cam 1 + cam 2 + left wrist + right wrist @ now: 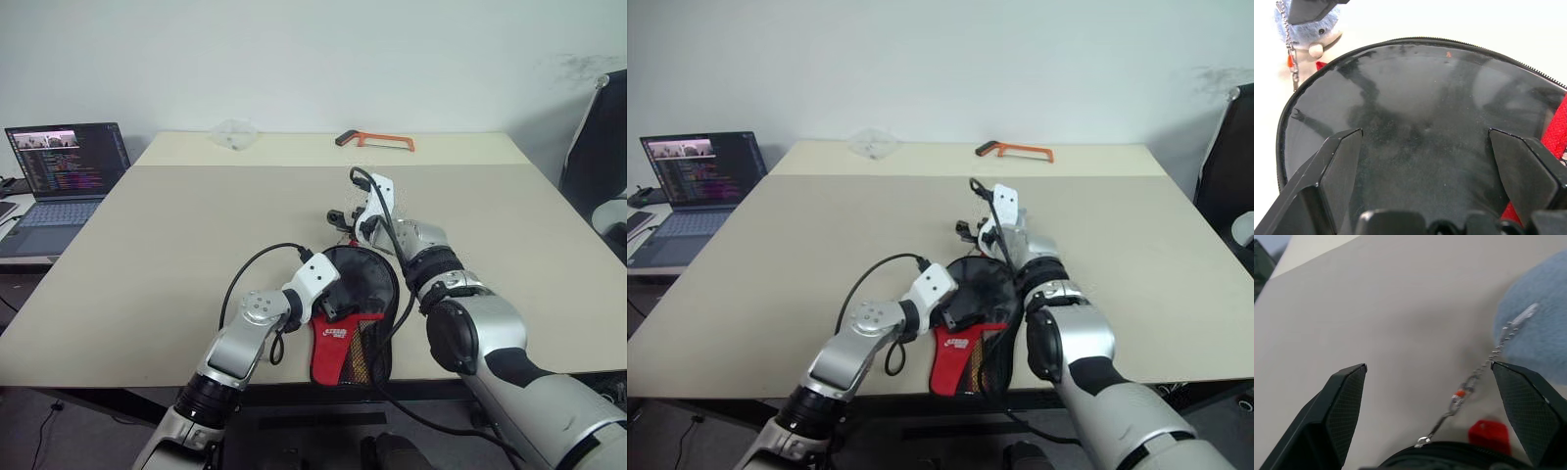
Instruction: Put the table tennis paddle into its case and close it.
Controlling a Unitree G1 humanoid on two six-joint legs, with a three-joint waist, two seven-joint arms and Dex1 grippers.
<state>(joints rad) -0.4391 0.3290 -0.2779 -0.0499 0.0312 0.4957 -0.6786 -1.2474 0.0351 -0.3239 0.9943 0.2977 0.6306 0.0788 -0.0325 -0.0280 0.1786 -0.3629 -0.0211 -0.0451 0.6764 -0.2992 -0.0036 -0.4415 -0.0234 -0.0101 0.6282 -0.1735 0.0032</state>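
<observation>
The left tool [1425, 147] hangs with its two black fingers spread wide just over the round black face of the table tennis paddle [1420, 112] case, gripping nothing. The right tool [1427, 382] is likewise spread and empty, poised above the far rim of the paddle-shaped black fabric case with a red logo panel [345, 338]. The paddle lies inside the case, which sits at the near edge of the beige tabletop [196, 225], its zip edge showing around the black face. The case looks soft and floppy, likely to slide or bunch under a pull, while the stiff, light paddle gives it shape. The best hold is probably the zip pull, where a thin metal chain [1469, 382] carries a small pale-blue plush charm [1320, 29]; the left tool could pin the case flat. The charm and chain may get in the fingers' way. An orange-framed hacksaw [377, 141], a small clear plastic bag [235, 132] and an open laptop [64, 181] lie well apart.
</observation>
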